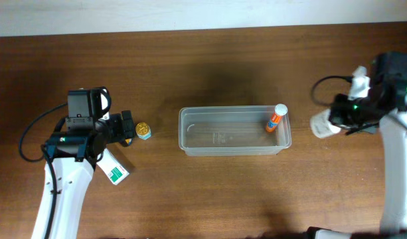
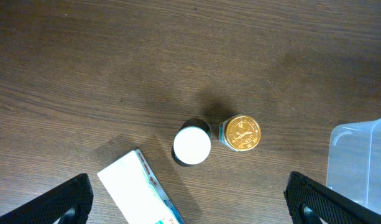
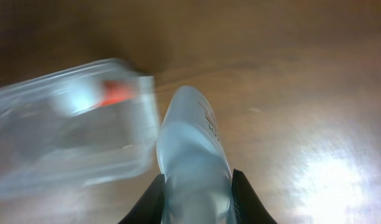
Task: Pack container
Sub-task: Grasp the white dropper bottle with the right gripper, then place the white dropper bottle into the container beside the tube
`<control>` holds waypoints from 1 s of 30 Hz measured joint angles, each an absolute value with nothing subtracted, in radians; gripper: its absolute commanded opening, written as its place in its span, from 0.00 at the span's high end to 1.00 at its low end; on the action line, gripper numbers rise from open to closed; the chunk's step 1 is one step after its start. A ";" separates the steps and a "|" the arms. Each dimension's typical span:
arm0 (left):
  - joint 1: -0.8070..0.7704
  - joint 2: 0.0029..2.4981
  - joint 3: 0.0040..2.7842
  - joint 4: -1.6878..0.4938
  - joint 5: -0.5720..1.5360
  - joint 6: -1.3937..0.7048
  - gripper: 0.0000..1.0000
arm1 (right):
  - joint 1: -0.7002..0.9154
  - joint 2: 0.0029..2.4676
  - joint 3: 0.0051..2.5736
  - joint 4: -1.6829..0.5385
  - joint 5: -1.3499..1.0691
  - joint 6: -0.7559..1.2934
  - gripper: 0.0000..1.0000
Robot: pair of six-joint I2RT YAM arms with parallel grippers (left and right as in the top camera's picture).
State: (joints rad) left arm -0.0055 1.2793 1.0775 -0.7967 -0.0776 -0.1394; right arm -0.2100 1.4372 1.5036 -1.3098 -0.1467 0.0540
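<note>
The clear plastic container (image 1: 234,131) stands mid-table with an orange tube with a white cap (image 1: 276,118) inside its right end. My right gripper (image 1: 336,121) is shut on a pale white bottle (image 3: 193,155) and holds it to the right of the container (image 3: 66,130). My left gripper (image 2: 187,202) is open and empty above the table left of the container. In front of it stand a white-capped dark bottle (image 2: 191,144) and a small gold-lidded jar (image 2: 241,133). A white box (image 2: 137,186) lies below the fingers. The container's corner (image 2: 361,162) shows at right.
The gold-lidded jar (image 1: 143,130) stands left of the container. The white box (image 1: 113,169) lies under my left arm. The table's back edge meets a white wall at the top.
</note>
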 measured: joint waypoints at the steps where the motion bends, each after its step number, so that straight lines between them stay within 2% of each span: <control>1: -0.006 1.279 1.077 -0.797 -0.078 -0.139 0.01 | -0.181 1.414 1.506 -1.310 -0.153 0.051 0.82; 9: -0.006 1.279 1.077 -0.797 -0.078 -0.139 0.01 | -0.004 1.398 1.486 -1.299 -0.157 0.054 0.81; 23: -0.006 1.279 1.077 -0.797 -0.078 -0.139 0.00 | 0.057 1.534 1.272 -1.097 -0.152 0.060 0.81; 30: -0.006 1.279 1.077 -0.797 -0.078 -0.139 0.00 | 0.057 1.604 1.241 -1.043 -0.137 0.063 0.69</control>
